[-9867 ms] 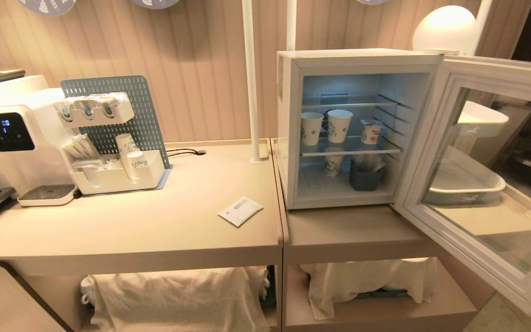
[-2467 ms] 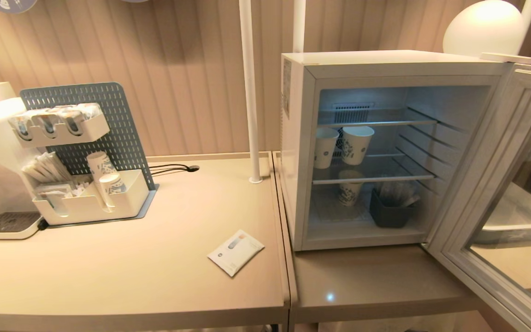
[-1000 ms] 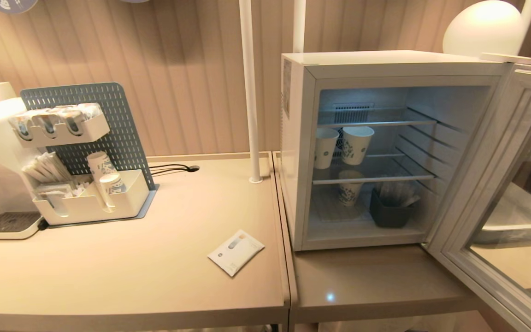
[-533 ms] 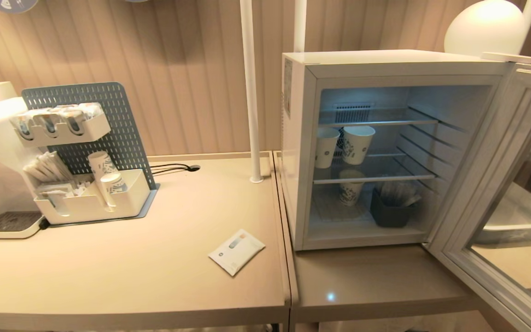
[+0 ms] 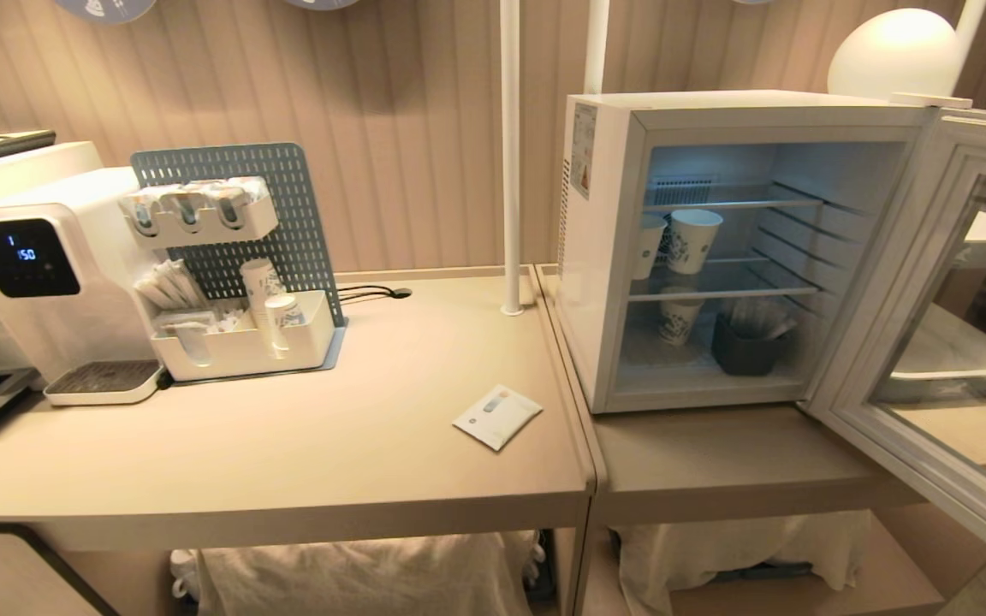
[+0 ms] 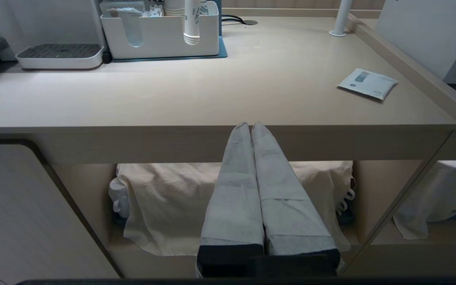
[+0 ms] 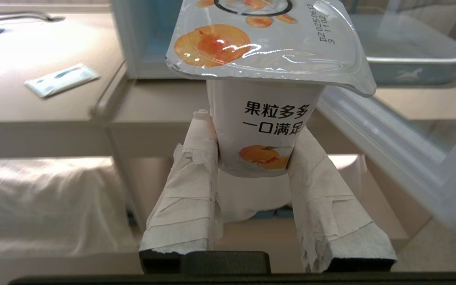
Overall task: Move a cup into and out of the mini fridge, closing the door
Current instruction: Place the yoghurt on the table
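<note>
Right tool [image 7: 251, 158] pinches the cup [image 7: 265, 118] low on its body, one taped finger [image 7: 196, 170] on each side; cup upright, long axis vertical, foil lid uppermost and wider than the body. Seen from the right wrist, the cup is in the air in front of and below the tabletop [image 7: 160, 99] that carries the mini fridge [image 5: 604, 257], with the fridge opening ahead and above. The door [image 5: 947, 342] stands swung wide on the robot's right, its glass just off to the right of the cup. Judgement: the coming move turns on this offset, since the cup is out of the fridge and low, and any return must go up and forward, keeping left of the open door frame. Neither arm shows in the head view. Left tool [image 6: 250, 127], fingers pressed together and holding nothing, points at the edge of the left tabletop [image 6: 212, 95], well apart from the fridge; right arm is the nearer one. Legible writing: cup body reads "果粒多多 一口满足"; lid stamp roughly "D2025061…", second line unclear. Dispenser [image 5: 39, 274] display shows "150". Sachet [image 5: 497, 417] print too small to read.
</note>
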Robot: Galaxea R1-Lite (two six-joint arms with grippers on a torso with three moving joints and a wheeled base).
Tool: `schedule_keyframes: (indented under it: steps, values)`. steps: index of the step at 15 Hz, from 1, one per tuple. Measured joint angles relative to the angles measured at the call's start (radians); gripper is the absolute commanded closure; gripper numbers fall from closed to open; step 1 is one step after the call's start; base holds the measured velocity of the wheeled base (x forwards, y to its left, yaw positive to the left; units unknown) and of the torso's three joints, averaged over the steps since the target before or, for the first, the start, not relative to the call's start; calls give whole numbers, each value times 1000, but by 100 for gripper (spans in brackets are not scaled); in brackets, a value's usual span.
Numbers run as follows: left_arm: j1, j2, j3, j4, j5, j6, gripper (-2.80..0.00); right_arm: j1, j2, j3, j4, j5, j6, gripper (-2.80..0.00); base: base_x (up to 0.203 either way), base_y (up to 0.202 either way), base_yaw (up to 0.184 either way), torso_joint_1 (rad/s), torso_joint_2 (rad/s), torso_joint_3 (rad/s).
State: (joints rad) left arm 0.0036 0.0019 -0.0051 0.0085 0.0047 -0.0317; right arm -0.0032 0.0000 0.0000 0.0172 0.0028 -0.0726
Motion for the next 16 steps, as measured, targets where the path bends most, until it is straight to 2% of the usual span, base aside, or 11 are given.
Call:
schedule_keyframes:
  steps: [5,16]
  values:
    - [-2,3,-3,13,-1,3,0,0,0,0,0,0,0,0,-15,122,8,4,2,3]
    - [-2,-1,-4,12,0,2,0,0,0,0,1,0,0,0,0,193,-1,3,1,4]
